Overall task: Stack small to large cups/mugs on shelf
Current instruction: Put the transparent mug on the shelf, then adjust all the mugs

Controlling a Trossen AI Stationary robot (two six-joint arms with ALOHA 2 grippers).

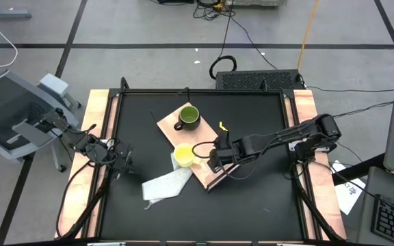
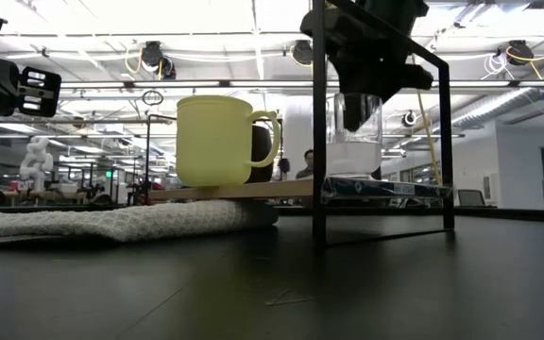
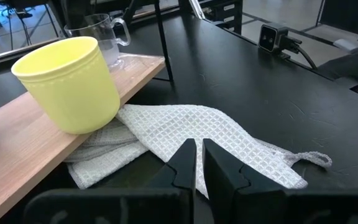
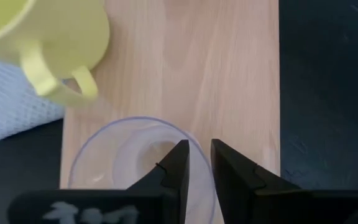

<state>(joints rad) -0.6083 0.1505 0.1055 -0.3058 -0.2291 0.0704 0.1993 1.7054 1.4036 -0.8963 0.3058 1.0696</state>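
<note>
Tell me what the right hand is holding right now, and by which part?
The right hand pinches the clear cup by its rim, one finger inside and one outside, on the board. The left hand holds nothing.

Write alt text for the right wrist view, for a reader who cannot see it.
The right claw hangs right over the rim of a clear cup on a light wood shelf, its fingers close together with one on each side of the rim. A yellow mug stands on the same board nearby, handle toward the cup, with a white cloth beside it.
</note>
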